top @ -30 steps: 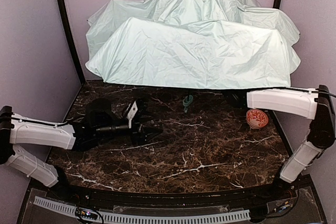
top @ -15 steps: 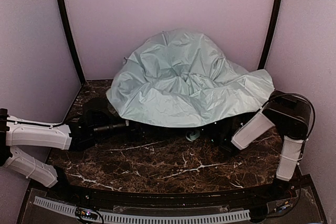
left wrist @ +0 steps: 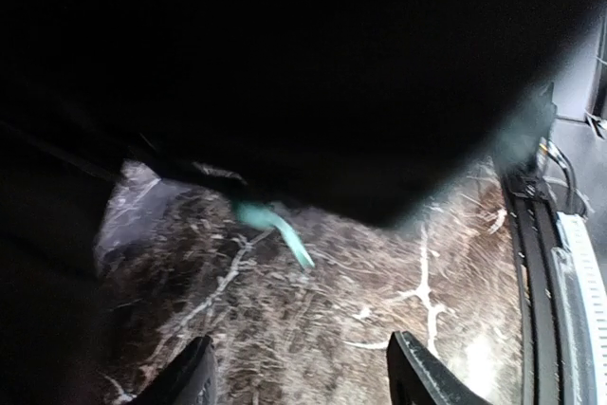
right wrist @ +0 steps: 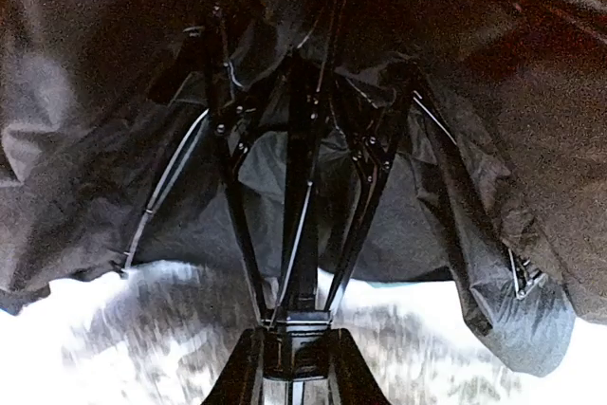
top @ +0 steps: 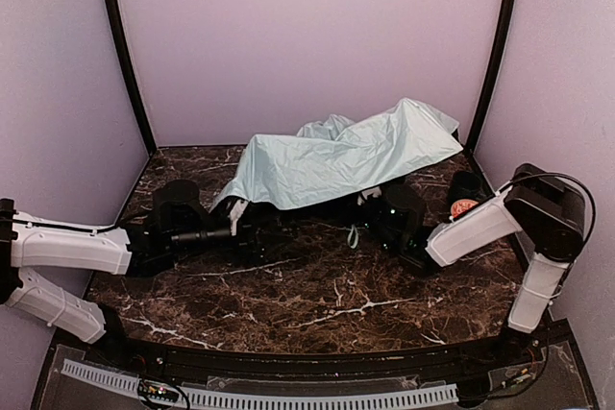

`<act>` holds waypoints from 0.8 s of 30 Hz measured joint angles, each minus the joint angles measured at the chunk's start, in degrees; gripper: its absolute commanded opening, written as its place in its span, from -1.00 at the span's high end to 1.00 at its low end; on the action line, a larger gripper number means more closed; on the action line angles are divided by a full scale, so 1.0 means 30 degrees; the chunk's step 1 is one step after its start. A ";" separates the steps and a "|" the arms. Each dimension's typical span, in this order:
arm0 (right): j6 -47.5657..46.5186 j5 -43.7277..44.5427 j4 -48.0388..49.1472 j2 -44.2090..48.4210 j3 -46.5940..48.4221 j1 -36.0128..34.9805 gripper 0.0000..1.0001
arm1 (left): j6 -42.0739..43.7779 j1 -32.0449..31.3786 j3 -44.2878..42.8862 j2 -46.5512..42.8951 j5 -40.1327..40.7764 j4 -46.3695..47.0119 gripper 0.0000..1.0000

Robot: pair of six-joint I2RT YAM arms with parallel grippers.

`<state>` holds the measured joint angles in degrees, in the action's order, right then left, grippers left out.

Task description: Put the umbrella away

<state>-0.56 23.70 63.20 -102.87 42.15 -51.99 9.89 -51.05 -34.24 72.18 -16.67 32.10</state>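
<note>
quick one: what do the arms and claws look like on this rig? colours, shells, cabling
Both arms look alike. The left arm and right arm have smooth white link shells and black joint housings. A thin black cable loops outside the right arm's elbow. The left claw and right claw are all black, with two flat fingers each. No markings are legible.

Left arm (top: 72, 247): white shells, black joints, at the marble table's (top: 336, 309) left edge.
Right arm (top: 471, 228): white shells, black elbow, thin black cable looped over it, at the table's right edge.
Left gripper (left wrist: 303, 372): black fingers.
Right gripper (right wrist: 294, 358): black fingers.
</note>
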 measured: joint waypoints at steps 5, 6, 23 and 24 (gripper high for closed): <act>0.0153 -0.0823 -0.0903 0.1698 0.1064 0.0845 1.00 | 0.0736 -0.1435 -0.0444 -0.0073 -0.1071 -0.1515 -0.22; 0.0248 -0.1064 -0.1275 0.2076 0.1311 0.1158 1.00 | 0.0954 -0.1800 -0.0736 -0.0073 -0.1435 -0.2062 -0.22; 0.0240 -1.0710 -1.2582 0.8823 0.6943 0.8364 1.00 | 0.1319 -0.2455 -0.0036 -0.7497 0.0721 -0.2987 -0.35; -0.0175 -1.1402 -1.3602 0.9151 0.7074 0.8459 1.00 | 0.1180 -0.2441 0.0022 -0.8065 0.1399 -0.2754 -0.35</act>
<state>-1.08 -10.50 22.39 -75.42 63.37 -26.61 13.43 -58.37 -34.17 47.99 -12.47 23.83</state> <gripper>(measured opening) 0.173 0.673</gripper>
